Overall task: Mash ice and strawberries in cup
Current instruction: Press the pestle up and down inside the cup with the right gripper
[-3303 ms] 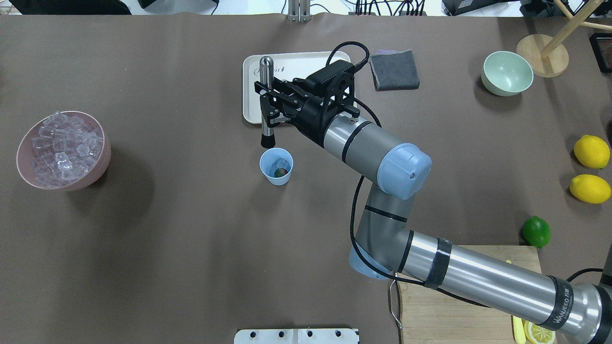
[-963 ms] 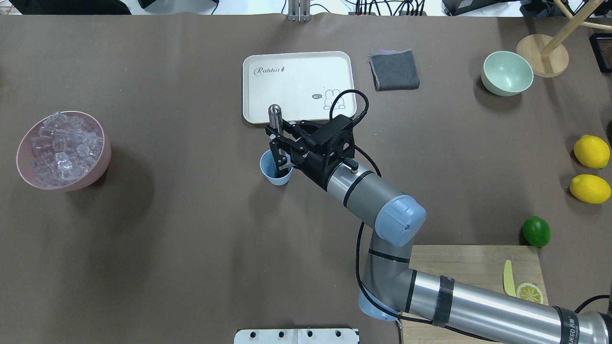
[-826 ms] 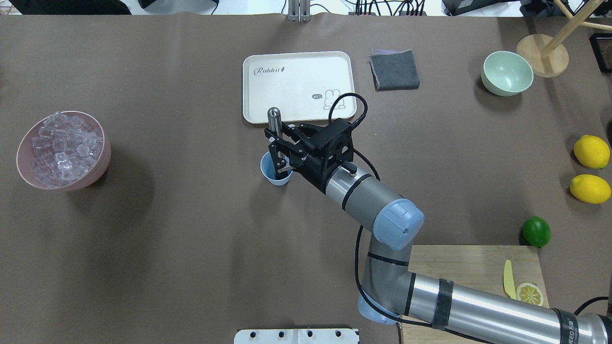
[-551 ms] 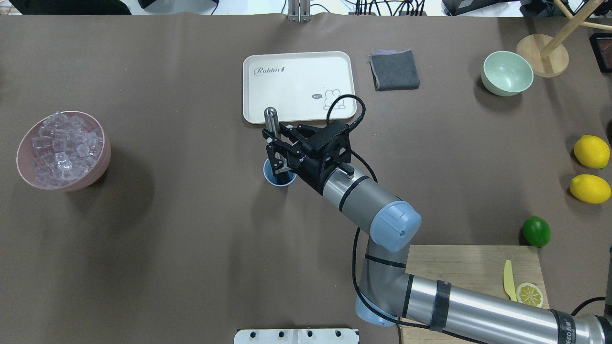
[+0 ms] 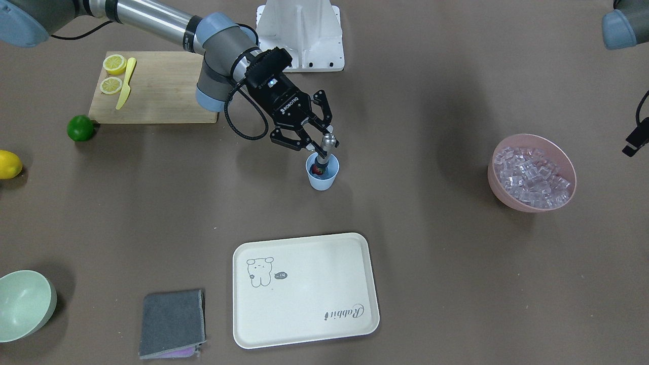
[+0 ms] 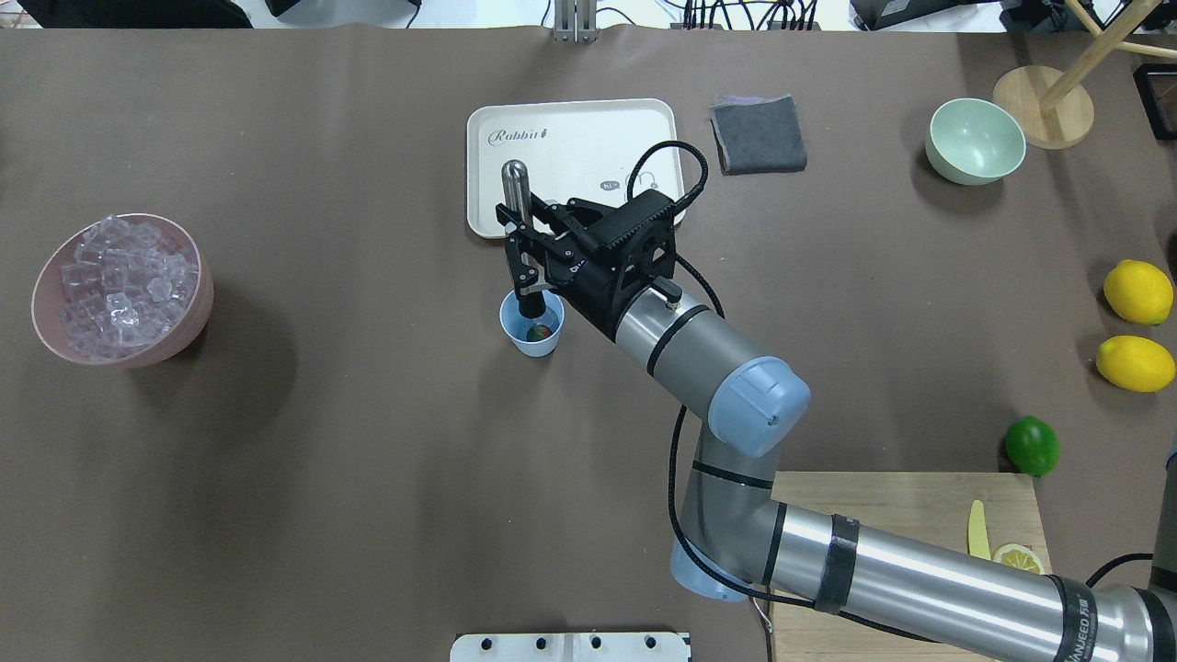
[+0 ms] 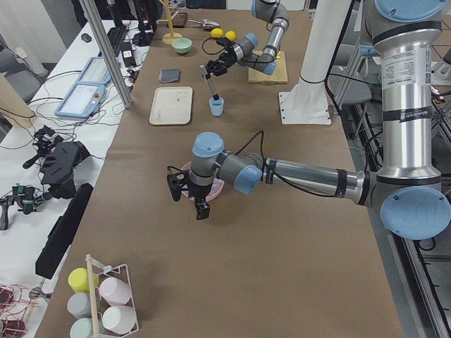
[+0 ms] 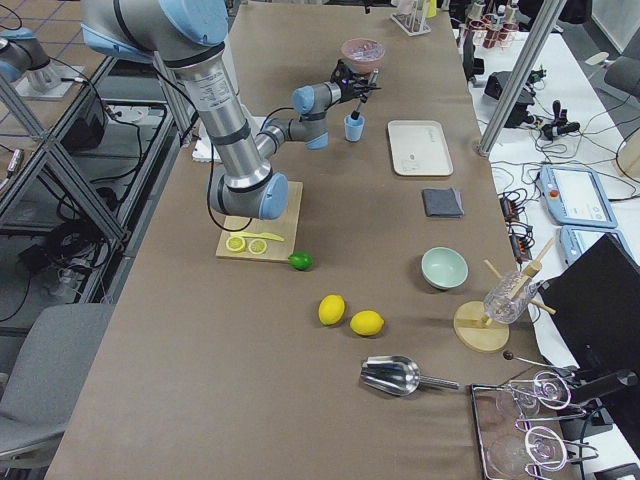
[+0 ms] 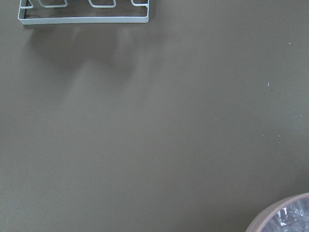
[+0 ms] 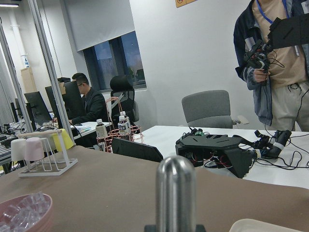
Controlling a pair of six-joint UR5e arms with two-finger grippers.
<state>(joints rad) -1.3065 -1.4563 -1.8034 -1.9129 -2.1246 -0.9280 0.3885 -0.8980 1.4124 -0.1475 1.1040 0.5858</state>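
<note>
The light-blue cup (image 6: 531, 335) (image 5: 323, 178) stands mid-table, just in front of the tray. Inside it a red strawberry (image 6: 540, 332) (image 5: 318, 171) shows; I cannot make out ice in the cup. My right gripper (image 6: 526, 250) (image 5: 318, 145) is shut on a steel muddler (image 6: 516, 195) (image 10: 175, 192), held nearly upright, its black tip (image 6: 531, 304) at the cup's mouth. Ice (image 6: 119, 283) (image 5: 530, 175) fills the pink bowl (image 6: 198, 317). My left gripper (image 7: 189, 198) hangs over that bowl, open.
A cream tray (image 6: 575, 119) lies just beyond the cup, with a grey cloth (image 6: 759, 134) and a pale green bowl (image 6: 975, 141) to its right. Two lemons (image 6: 1137, 291), a lime (image 6: 1031, 445) and a cutting board (image 6: 919, 515) are at the right.
The right gripper pushed the muddler down into the cup, then over the last half second lifted it, so its tip is now at the cup's mouth and the strawberry shows again.
</note>
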